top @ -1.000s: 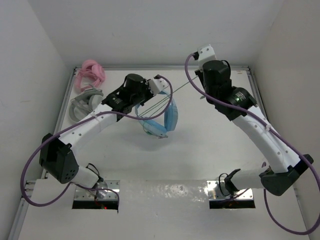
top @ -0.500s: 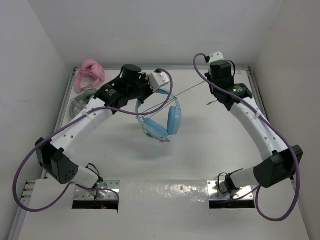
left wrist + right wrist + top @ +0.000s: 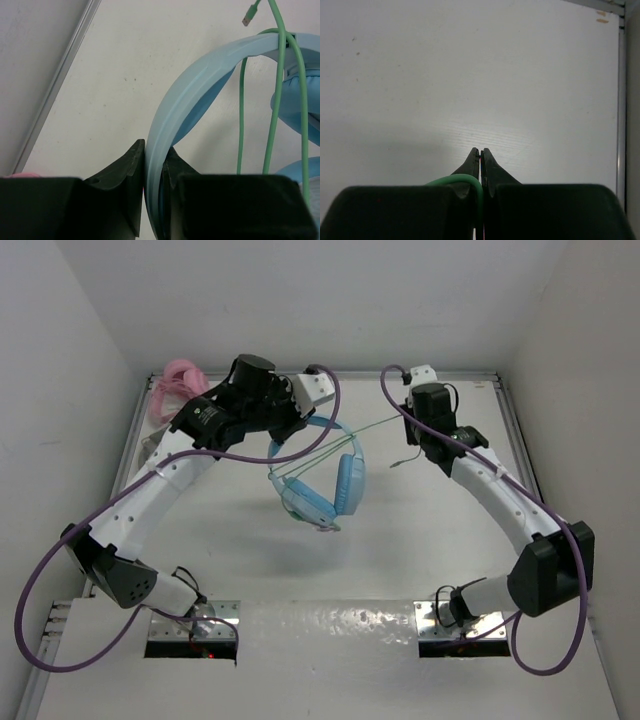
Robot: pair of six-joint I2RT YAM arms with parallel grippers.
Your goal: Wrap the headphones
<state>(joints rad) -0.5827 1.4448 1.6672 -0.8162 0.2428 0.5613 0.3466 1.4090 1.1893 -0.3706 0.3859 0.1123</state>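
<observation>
The light blue headphones (image 3: 322,485) hang in the air over the middle of the table, ear cups down. My left gripper (image 3: 296,424) is shut on the headband (image 3: 200,80), which runs up between the jaws (image 3: 154,160). The pale green cable (image 3: 350,435) lies in strands across the headband (image 3: 272,125) and runs right to my right gripper (image 3: 408,426). That gripper (image 3: 481,152) is shut on the cable (image 3: 465,179), which loops in from its left side. The plug end (image 3: 248,17) hangs free.
Pink headphones (image 3: 182,378) lie in the back left corner, just behind my left arm. A raised metal rim (image 3: 505,415) borders the table (image 3: 420,530) at the right, back and left.
My left gripper has lifted the headphones higher. My right gripper has moved left and nearer, closing in on the headphones, so the cable span between them is shorter.
</observation>
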